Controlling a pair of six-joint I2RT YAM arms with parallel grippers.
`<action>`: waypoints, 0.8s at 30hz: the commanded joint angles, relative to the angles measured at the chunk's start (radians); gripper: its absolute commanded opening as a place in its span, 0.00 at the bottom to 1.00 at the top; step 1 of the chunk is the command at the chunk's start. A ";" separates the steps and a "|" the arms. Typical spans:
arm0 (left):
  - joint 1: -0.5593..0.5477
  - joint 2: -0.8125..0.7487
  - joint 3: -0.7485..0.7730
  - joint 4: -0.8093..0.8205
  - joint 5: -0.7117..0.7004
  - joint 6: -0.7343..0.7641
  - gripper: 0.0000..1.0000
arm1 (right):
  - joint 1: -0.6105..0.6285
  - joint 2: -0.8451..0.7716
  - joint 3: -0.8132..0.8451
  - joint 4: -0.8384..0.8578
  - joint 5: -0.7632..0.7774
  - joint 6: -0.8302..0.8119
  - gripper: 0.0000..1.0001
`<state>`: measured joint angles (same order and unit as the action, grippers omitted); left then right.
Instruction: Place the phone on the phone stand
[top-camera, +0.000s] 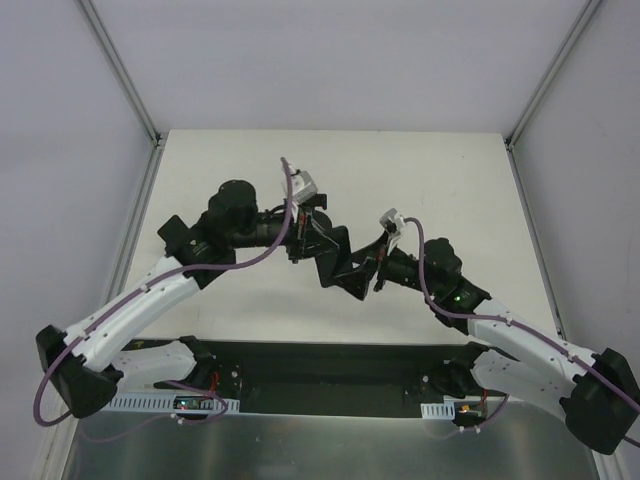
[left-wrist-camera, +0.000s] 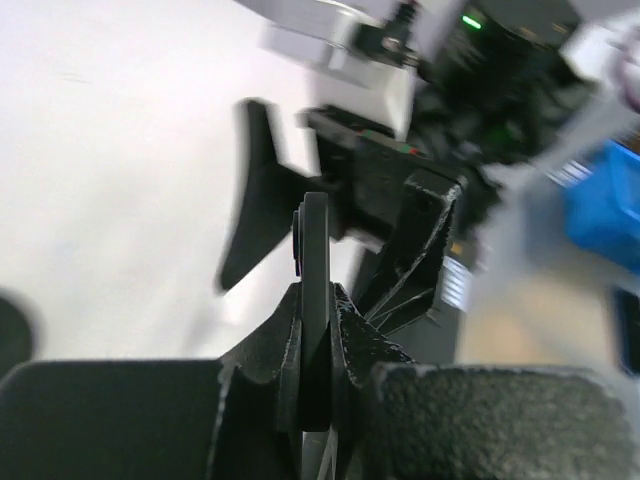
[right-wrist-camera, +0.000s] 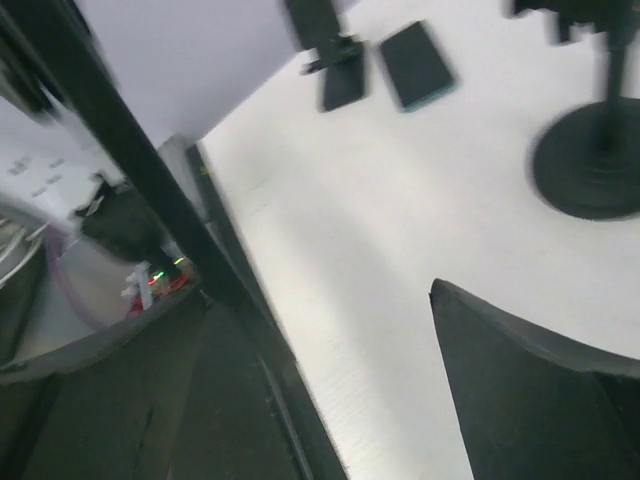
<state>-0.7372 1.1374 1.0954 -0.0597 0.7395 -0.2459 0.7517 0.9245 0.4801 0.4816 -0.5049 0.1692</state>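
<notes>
My left gripper is shut on the phone, a thin black slab seen edge-on between its pads and held in the air above the table's middle. In the top view the phone sits between the two grippers. My right gripper is open and faces the left one. Its fingers stand on either side of the phone's far end without closing on it. In the right wrist view both fingers show, and a thin dark bar, apparently the phone, slants across the left. The phone stand stands on the table beyond, its round base blurred.
A dark flat slab with a teal edge and another black item lie farther off on the white table. Metal frame posts and side walls bound the table. A blue bin shows off to the right in the left wrist view.
</notes>
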 joint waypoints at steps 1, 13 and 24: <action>0.004 -0.229 -0.055 0.018 -0.671 0.083 0.00 | -0.002 -0.038 0.080 -0.244 0.400 -0.043 0.96; 0.038 -0.412 -0.161 0.057 -1.281 0.145 0.00 | 0.011 0.397 0.666 -0.508 0.805 -0.019 0.96; 0.038 -0.398 -0.184 0.107 -1.342 0.181 0.00 | 0.087 0.686 0.824 -0.486 0.925 -0.048 0.79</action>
<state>-0.7052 0.7403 0.9035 -0.0685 -0.5636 -0.0906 0.7807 1.6127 1.3289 -0.0162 0.3374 0.1711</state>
